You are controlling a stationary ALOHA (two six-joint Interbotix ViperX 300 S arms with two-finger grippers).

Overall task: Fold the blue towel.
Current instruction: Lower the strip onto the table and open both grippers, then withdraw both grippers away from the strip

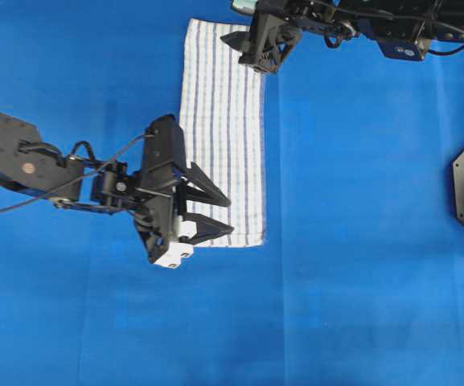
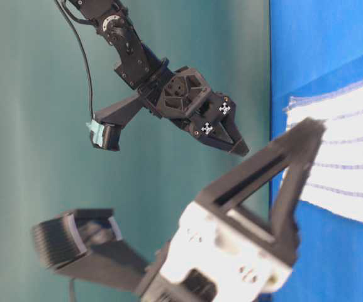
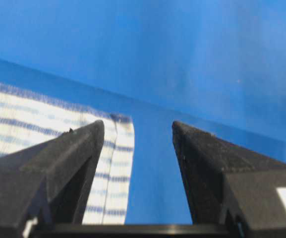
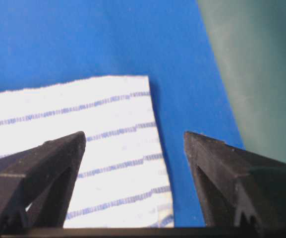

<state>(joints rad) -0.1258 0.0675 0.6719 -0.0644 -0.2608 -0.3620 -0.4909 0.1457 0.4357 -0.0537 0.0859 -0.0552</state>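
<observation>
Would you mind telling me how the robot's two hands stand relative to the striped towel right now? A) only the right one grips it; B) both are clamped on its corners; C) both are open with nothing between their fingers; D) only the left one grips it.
C: the left hand and the right hand both show spread fingers with an empty gap, while the striped towel lies flat on the blue sheet.

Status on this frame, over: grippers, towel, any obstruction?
Left gripper open over towel's near corner, holding nothing. Right gripper open at far end, empty. Blue towel flat, narrow strip. Nothing in the way.
</observation>
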